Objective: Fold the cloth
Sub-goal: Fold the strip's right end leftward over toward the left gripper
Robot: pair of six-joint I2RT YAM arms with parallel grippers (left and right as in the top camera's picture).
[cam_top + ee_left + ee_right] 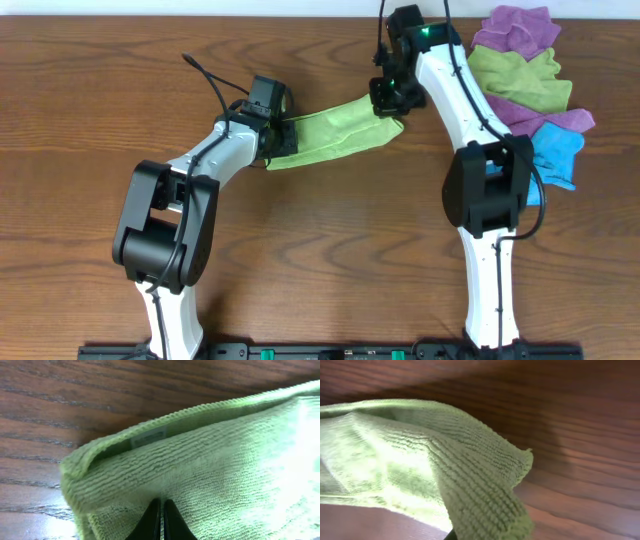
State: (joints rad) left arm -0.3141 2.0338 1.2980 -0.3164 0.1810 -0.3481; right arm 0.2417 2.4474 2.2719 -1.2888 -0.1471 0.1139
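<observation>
A light green cloth (335, 130) is stretched as a long folded strip between my two grippers above the wooden table. My left gripper (278, 138) is shut on its left end; in the left wrist view the closed black fingertips (162, 510) pinch the ribbed cloth (215, 460), and a small white label (148, 437) shows in the fold. My right gripper (388, 100) is shut on the right end. In the right wrist view the cloth (420, 460) drapes over the fingers and hides them almost wholly.
A pile of other cloths lies at the back right: purple (520, 28), olive green (520, 75) and blue (555, 150). The brown wooden table (330, 240) spreads in front of the arms.
</observation>
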